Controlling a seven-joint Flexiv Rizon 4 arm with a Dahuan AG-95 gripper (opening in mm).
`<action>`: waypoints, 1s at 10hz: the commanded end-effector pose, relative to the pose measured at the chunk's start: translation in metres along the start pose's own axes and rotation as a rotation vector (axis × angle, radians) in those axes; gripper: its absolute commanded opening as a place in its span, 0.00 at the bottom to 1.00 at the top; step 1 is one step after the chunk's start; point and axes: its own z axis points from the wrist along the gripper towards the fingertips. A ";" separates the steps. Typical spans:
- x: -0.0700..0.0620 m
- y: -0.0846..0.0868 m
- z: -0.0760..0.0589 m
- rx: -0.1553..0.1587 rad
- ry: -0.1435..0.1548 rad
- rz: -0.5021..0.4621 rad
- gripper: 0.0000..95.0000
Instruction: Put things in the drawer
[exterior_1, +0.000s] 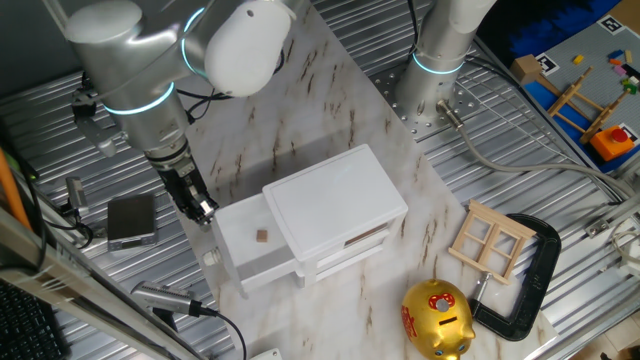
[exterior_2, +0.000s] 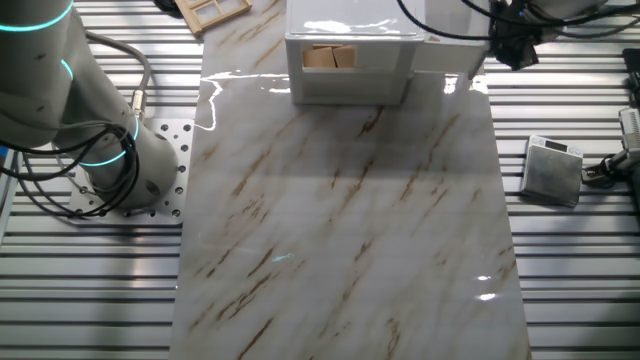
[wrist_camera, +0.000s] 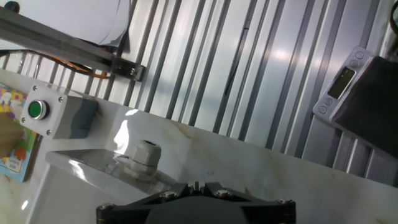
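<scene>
Here the top drawer (exterior_1: 245, 245) of the white cabinet (exterior_1: 335, 205) stands pulled out, a wide, shallow, plain white tray, and a tiny brown block (exterior_1: 262, 237) lies on its floor. The block is cube-like, dull tan-brown, far smaller than the drawer around it, and sits apart from the drawer walls. The gripper (exterior_1: 205, 212) hangs at the drawer's outer end, so the block is just beyond its fingertips, toward the cabinet body. The fingers are dark and close together at the tip, but whether they are closed or slightly parted cannot be told; nothing shows between them. In the hand view the dark fingers of the gripper show at the bottom edge, with a small round white knob (wrist_camera: 143, 157) just ahead of it. Past the cabinet from the gripper lie a wooden window frame (exterior_1: 490, 243), a gold piggy bank (exterior_1: 437, 318) and a black clamp (exterior_1: 530, 270).
</scene>
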 end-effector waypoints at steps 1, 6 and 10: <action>0.004 -0.001 0.001 -0.006 0.000 -0.005 0.00; 0.022 0.005 -0.002 -0.007 0.015 0.001 0.00; 0.035 0.007 -0.002 -0.014 0.015 0.004 0.00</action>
